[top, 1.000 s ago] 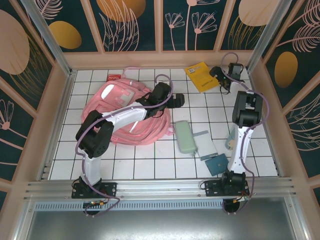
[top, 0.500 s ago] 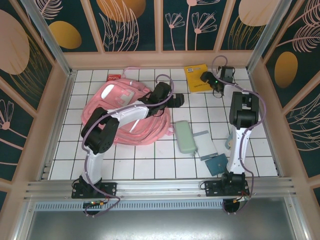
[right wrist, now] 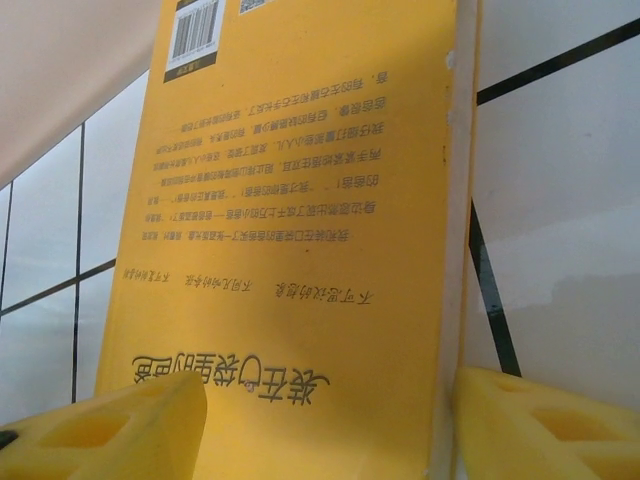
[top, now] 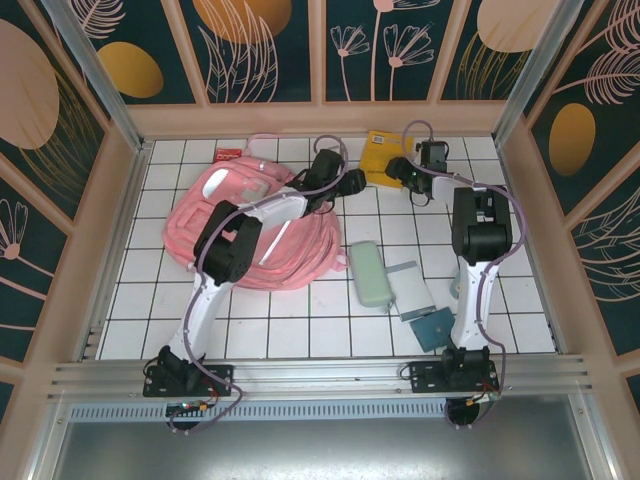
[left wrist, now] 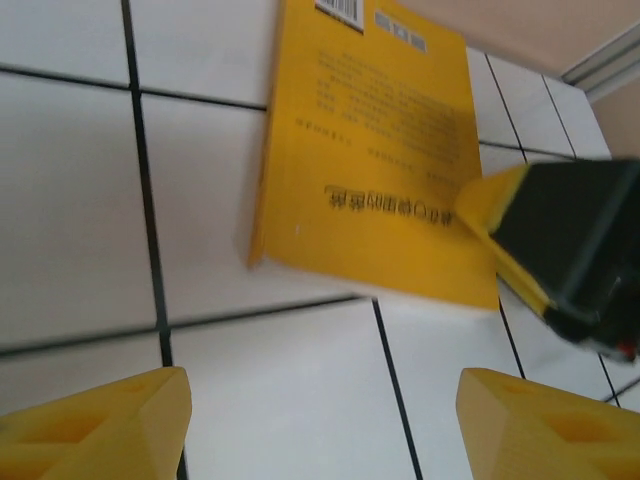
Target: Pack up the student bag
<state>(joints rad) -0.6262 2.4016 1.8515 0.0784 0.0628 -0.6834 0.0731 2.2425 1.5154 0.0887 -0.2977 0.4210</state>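
Student bag [top: 250,235] at 10 o'clock on table [top: 300,320]. Step, likely: fetching yellow book [right wrist: 300,200] at 1 o'clock. Right gripper [right wrist: 330,410] jaws apart astride book; left gripper [left wrist: 320,400] apart, empty. Next: clamp, carry to bag.

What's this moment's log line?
right gripper: jaws astride yellow book, grip unclear | left gripper: jaws open, short of book | pink backpack: left of book

Patterned walls [top: 270,50] are enclosing a tiled floor [top: 300,320].
The walls are showing pale leaves and orange ovals on dark teal, in a light wooden frame [top: 318,50]; the floor's white tiles are lying under even light.
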